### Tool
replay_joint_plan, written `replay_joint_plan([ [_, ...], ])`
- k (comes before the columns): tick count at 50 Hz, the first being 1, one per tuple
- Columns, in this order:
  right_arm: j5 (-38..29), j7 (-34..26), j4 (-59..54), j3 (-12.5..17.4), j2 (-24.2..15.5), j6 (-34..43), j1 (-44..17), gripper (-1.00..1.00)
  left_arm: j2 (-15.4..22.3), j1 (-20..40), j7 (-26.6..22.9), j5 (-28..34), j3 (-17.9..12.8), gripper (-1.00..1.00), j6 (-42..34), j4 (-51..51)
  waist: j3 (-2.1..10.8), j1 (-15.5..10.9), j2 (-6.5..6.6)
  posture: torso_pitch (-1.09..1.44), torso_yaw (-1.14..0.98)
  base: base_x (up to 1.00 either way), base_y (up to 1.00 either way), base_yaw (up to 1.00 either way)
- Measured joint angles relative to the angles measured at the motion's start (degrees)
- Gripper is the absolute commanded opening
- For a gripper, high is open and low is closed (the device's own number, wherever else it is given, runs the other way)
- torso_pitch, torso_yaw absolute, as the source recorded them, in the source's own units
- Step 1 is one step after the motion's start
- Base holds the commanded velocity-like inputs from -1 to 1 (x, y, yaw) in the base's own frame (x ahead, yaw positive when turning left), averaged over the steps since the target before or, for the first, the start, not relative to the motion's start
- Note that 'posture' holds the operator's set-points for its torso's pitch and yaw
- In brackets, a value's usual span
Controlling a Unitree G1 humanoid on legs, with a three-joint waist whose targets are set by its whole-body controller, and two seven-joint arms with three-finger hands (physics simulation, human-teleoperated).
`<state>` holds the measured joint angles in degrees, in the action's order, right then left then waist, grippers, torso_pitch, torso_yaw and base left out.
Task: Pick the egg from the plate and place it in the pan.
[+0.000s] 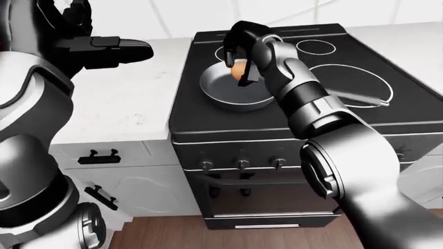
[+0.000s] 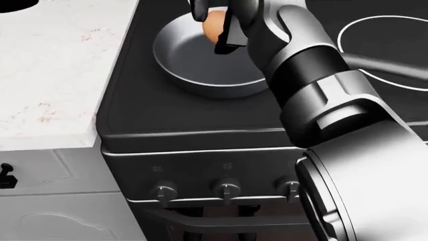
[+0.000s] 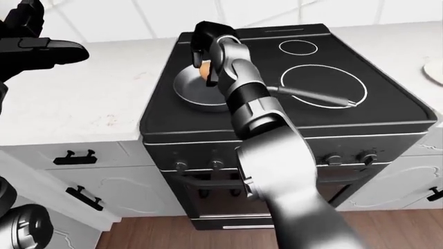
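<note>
Head view: right hand [image 2: 217, 20] holds upright egg [image 2: 212, 26] over pan [image 2: 200, 60].

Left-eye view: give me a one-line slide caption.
Right hand holds the egg over the pan on the stove; left hand idle over the counter.

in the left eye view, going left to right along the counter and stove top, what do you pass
Left hand hovering over the white counter → pan on the stove → egg held in the right hand over the pan → large burner ring → white counter on the far right.
</note>
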<state>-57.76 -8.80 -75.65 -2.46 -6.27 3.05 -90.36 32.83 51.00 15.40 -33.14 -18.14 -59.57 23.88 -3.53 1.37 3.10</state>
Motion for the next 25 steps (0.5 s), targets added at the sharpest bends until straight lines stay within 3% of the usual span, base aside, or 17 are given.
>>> replay_joint_plan([
  [25,0.21,2.96,-1.27,0.4,0.51,0.35,1.7,-1.0,0.67,0.12,0.55,-0.99,-0.12,1.0,0.16,-0.16,0.02,-0.07,0.09,0.0,0.0,0.0,0.0,0.0],
])
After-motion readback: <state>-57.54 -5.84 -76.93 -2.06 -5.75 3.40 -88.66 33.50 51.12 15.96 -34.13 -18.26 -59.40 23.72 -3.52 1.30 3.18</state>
